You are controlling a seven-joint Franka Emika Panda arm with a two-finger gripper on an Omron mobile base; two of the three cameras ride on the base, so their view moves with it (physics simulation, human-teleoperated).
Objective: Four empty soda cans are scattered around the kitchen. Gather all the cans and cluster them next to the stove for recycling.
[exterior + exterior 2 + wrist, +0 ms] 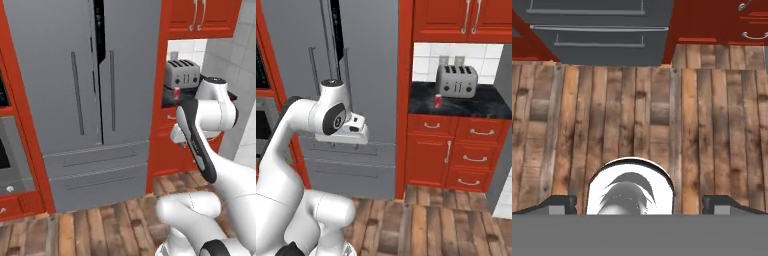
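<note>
One red soda can (pixel 438 100) stands upright on the black counter in front of a silver toaster (pixel 457 80); in the left base view the same can (pixel 176 92) shows beside the arm. My gripper (pixel 639 202) hangs over the wooden floor in front of the fridge, pointing down, far left of the can. Its two dark fingertips (pixel 562 202) stand wide apart with nothing between them. The stove is out of view.
A tall grey fridge (pixel 90 90) with two drawers fills the wall ahead. Red drawers (pixel 456 155) sit under the counter and red upper cabinets (pixel 456 20) above it. An oven front (pixel 7 150) is at the far left. Wooden floor (pixel 637 110) lies below.
</note>
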